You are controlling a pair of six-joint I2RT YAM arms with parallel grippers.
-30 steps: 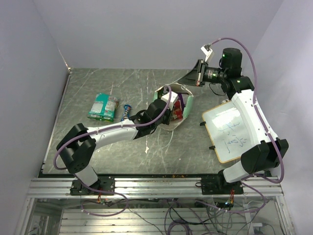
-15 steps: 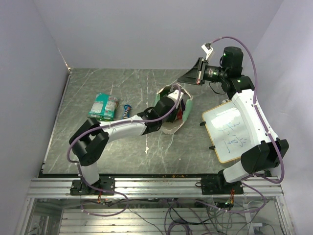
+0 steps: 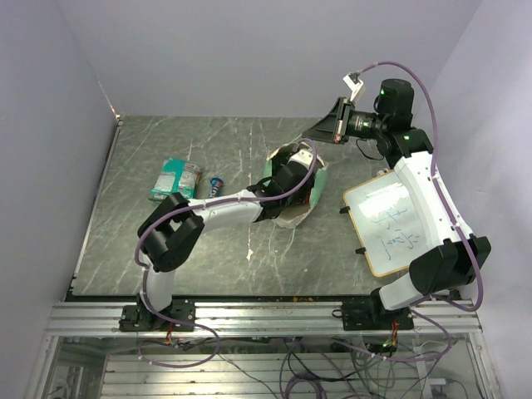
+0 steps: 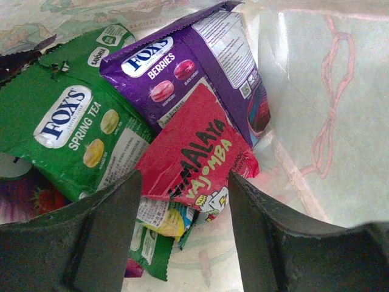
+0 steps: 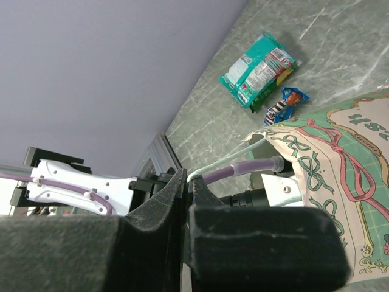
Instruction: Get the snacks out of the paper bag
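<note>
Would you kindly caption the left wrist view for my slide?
Open left gripper inside the paper bag, poised over a red packet.

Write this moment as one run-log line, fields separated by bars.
left gripper: open, inside paper bag, astride red packet | right gripper: shut, raised | green bag, blue bar: on table

arms (image 3: 424,199): white shells, black joints | cables (image 5: 243,168): purple | left claw (image 4: 182,204), right claw (image 5: 185,188): black fingers

- The paper bag (image 3: 318,184) lies mid-table (image 3: 166,249), with the left pincer (image 4: 182,201) reaching inside it.
- Inside it, overlapping packets (image 4: 79,131) lie piled.
- A snack pack (image 3: 175,180) lies well left of the paper bag, with a bar (image 3: 216,186) between them.
- The whiteboard (image 3: 388,220) lies right of the paper bag.
</note>
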